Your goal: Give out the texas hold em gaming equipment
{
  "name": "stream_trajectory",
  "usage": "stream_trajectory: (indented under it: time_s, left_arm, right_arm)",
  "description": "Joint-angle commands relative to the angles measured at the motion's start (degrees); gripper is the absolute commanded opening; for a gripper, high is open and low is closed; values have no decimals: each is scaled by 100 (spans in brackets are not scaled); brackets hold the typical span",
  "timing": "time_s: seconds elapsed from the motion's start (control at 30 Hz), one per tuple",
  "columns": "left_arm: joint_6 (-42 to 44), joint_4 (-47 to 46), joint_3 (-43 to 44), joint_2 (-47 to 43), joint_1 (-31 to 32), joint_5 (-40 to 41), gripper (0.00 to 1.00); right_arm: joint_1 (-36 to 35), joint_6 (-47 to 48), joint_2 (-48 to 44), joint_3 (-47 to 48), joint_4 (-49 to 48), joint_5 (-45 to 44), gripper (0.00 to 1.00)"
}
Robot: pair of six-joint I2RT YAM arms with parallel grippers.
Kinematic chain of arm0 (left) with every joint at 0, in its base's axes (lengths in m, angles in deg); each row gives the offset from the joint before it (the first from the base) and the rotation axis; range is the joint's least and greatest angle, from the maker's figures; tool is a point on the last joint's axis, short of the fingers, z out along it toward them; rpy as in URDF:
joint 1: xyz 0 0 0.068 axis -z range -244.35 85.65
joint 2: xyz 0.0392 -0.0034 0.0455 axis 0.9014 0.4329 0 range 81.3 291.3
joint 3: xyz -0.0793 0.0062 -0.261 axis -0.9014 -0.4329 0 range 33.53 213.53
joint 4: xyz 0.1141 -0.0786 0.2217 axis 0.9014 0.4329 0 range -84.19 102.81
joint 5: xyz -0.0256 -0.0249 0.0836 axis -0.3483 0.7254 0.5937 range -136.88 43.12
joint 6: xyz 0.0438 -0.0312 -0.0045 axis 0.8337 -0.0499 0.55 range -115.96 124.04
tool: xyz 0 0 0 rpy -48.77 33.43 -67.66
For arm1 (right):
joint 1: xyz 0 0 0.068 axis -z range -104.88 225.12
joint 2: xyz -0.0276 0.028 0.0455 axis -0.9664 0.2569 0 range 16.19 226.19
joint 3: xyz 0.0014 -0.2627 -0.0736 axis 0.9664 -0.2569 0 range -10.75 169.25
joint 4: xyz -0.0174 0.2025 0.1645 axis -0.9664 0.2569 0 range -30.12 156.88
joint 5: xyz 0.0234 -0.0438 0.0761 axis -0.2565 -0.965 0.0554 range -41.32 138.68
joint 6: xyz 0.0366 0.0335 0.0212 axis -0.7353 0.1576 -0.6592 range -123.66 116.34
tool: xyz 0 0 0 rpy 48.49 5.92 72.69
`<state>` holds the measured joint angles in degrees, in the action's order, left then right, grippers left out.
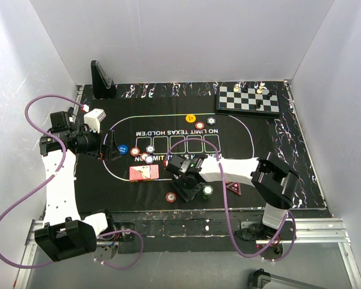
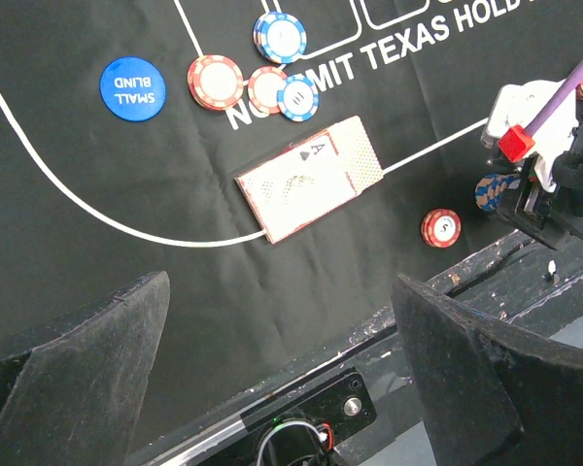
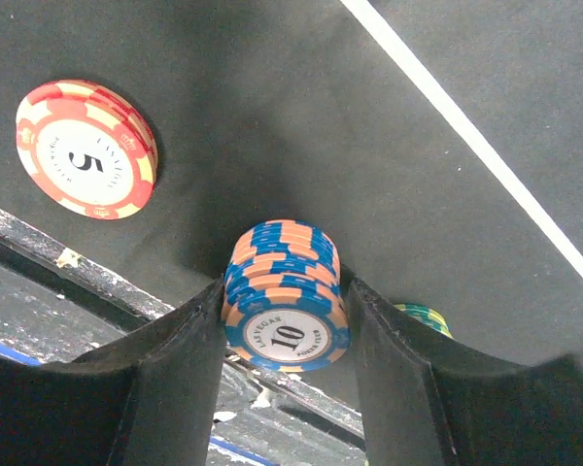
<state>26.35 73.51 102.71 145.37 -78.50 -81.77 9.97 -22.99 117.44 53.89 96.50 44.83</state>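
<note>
The right pincer (image 3: 286,303) presses its black fingers against both sides of a short stack of blue-and-orange chips (image 3: 284,262). The stack's round, stripe-edged discs are marked "10". It stands on the matte black mat (image 3: 272,116) at the mat's near edge. A small pile of red "5" chips (image 3: 85,150) lies nearby, apart from the stack. The left pincer (image 2: 280,286) hangs spread wide and empty, with the red-backed cards (image 2: 309,177) lying on the mat beyond it.

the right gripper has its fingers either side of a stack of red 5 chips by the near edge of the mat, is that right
Not quite. The right wrist view shows the right gripper with its fingers either side of a stack of blue-and-orange chips marked 10, by the near edge of the mat. The red 5 chips lie in a small pile of their own, apart from the fingers.
</note>
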Motion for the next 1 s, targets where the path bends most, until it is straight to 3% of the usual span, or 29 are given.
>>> stream_trajectory:
  time_s: [0.0, 0.43, 0.7, 0.97]
  left_arm:
    - [28, -11, 191, -106, -17, 27, 100]
    - [37, -11, 156, -132, -17, 44, 100]
    - [55, 6, 165, -132, -26, 35, 100]
    - [81, 6, 139, -132, -26, 18, 100]
  right_arm:
    - [-69, -62, -9, 136, 179, -185, 55]
    - [-60, 114, -44, 610, 346, -554, 19]
    - [563, 228, -421, 1217, 636, -713, 15]
    - [2338, -96, -1326, 665, 908, -862, 15]
